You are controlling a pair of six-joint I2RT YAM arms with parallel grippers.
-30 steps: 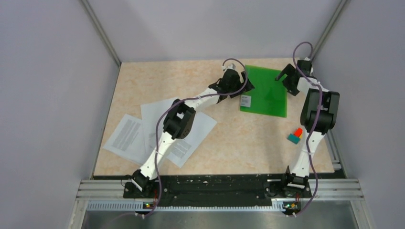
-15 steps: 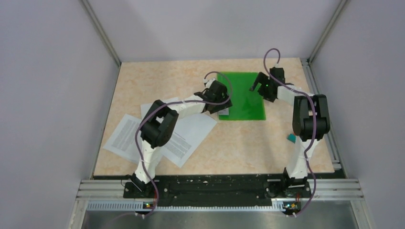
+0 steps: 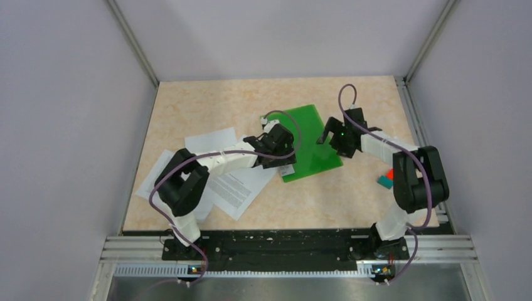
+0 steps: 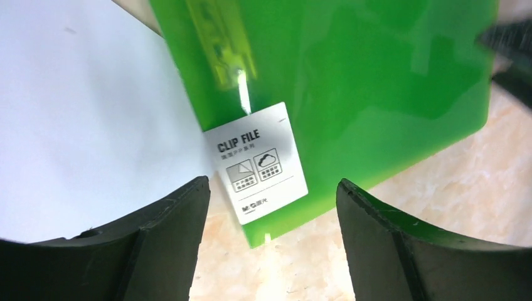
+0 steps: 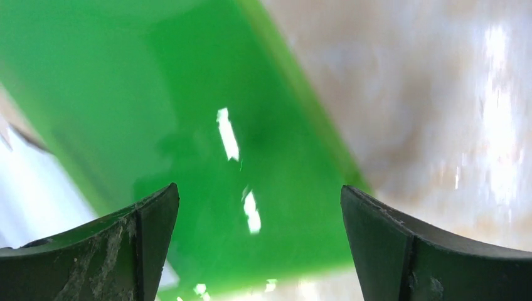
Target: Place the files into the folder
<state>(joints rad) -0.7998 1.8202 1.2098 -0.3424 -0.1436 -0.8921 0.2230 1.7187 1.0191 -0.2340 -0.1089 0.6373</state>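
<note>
The bright green folder (image 3: pixel 310 135) lies closed and askew at mid-table. Its white label (image 4: pixel 260 160) marks the near left corner, and an inner clip (image 4: pixel 223 37) shows through the cover. My left gripper (image 3: pixel 281 158) hovers open over that labelled corner (image 4: pixel 271 188), pinching nothing. My right gripper (image 3: pixel 330 134) is open above the folder's right edge (image 5: pixel 260 191), with green plastic (image 5: pixel 188 125) below it. The files (image 3: pixel 235 182) are white sheets spread flat to the left of the folder, some printed. One sheet (image 4: pixel 81 125) lies against the folder's left edge.
A small red and teal block (image 3: pixel 388 178) sits near the right edge by the right arm. A metal rail (image 3: pixel 433 188) runs along the table's right side. Grey walls close in the back and both sides. More sheets (image 3: pixel 160 175) reach toward the left edge.
The folder has slid left and toward me and turned askew. Both arms came left and nearer with it. The left jaws have narrowed a little.
</note>
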